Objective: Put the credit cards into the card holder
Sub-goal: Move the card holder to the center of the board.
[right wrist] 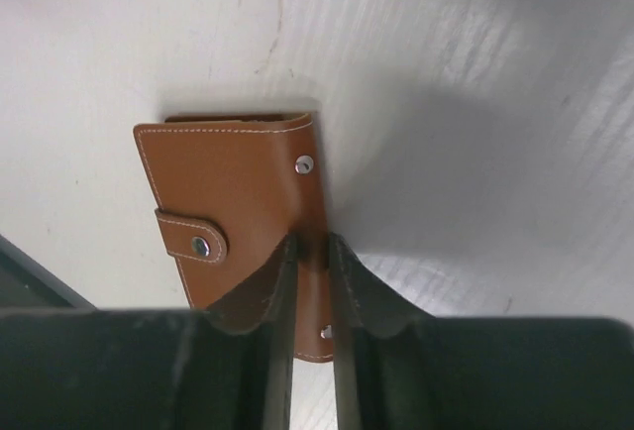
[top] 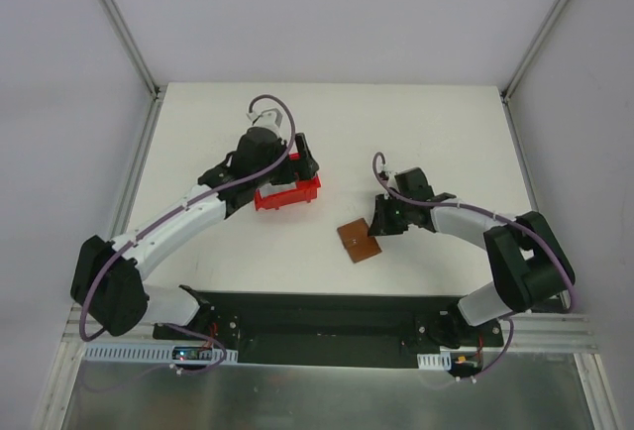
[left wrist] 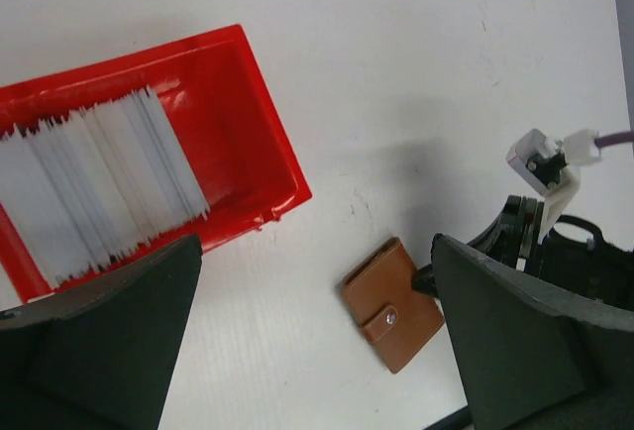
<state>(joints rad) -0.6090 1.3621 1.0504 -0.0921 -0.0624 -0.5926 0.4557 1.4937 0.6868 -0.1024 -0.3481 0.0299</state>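
The card holder is a brown wallet lying on the white table, closed with its snap strap fastened. My right gripper is shut on its spine edge; in the right wrist view the fingers pinch the wallet at its right side. The credit cards stand in a pale stack inside the red tray. My left gripper hovers open and empty over the tray's right end. In the left wrist view its gap spans the tray's end and the wallet.
The red tray sits left of the wallet, near the table's middle. The black base plate runs along the near edge. White walls and metal frame posts bound the table at the sides and back.
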